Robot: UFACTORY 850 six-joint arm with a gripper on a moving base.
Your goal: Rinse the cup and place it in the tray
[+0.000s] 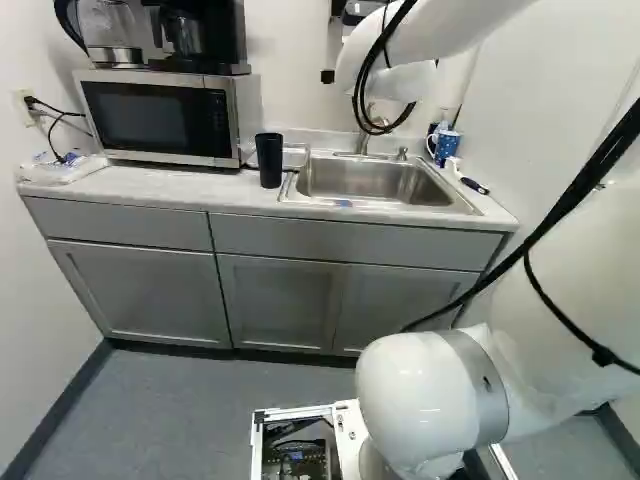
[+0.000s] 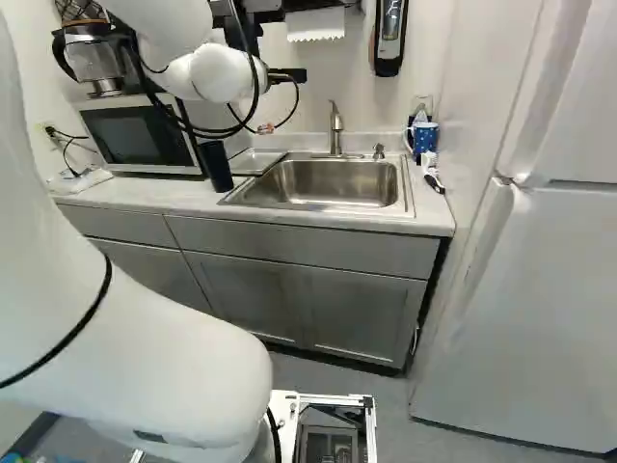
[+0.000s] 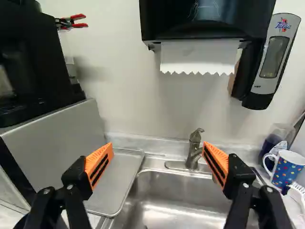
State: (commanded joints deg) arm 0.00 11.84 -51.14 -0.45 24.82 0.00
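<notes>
A dark part of my gripper [image 2: 289, 75] shows beside the white wrist in the right base view. In the wrist view my gripper [image 3: 156, 164] stands wide open, nothing between its orange pads. A tall black cup [image 1: 269, 160] stands upright on the counter, between microwave and sink; the right base view shows the same cup [image 2: 216, 166], but the wrist view does not. The flat metal tray [image 3: 116, 183] lies left of the basin, partly behind one finger. Ahead of the fingers is the faucet [image 3: 194, 150], over the steel sink [image 3: 176, 195].
A blue dotted mug [image 3: 286, 167] stands right of the sink. Behind the sink a paper towel dispenser [image 3: 205, 19] and a soap dispenser [image 3: 274, 57] hang on the wall. The microwave [image 1: 160, 115] carries a coffee maker [image 2: 94, 58]. A white fridge [image 2: 540, 289] stands at the right.
</notes>
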